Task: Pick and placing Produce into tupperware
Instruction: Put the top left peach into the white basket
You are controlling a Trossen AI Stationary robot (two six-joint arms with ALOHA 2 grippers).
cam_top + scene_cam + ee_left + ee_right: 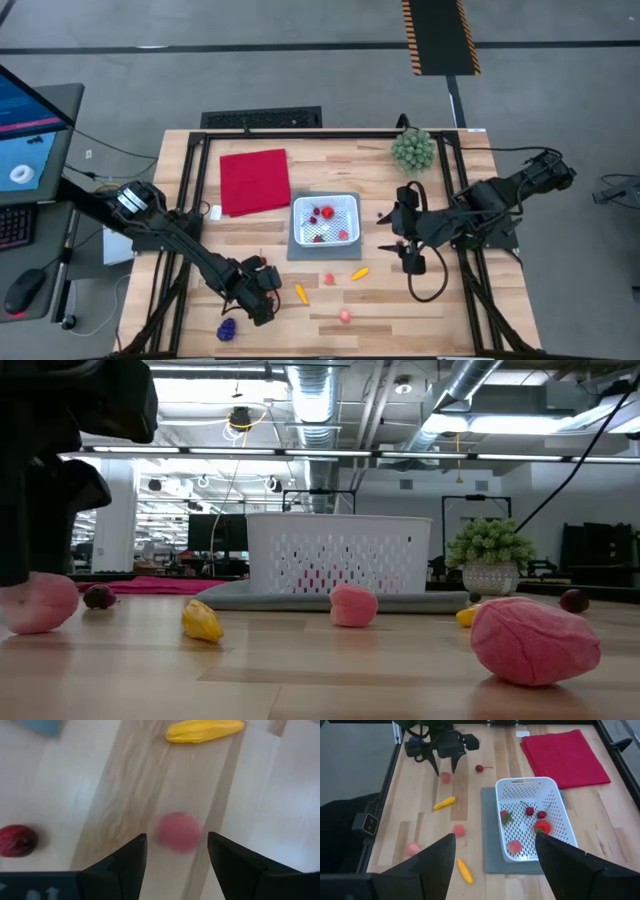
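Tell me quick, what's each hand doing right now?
Left hand: open, holding nothing, a pink piece on the table between its fingers.
Right hand: open, empty, beside the white container.

bright even overhead light, soft shadows (left wrist view blurred).

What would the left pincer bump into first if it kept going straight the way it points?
Probably the small pink fruit, lying on the table between the left pincer's open fingers; depth is hard to judge.
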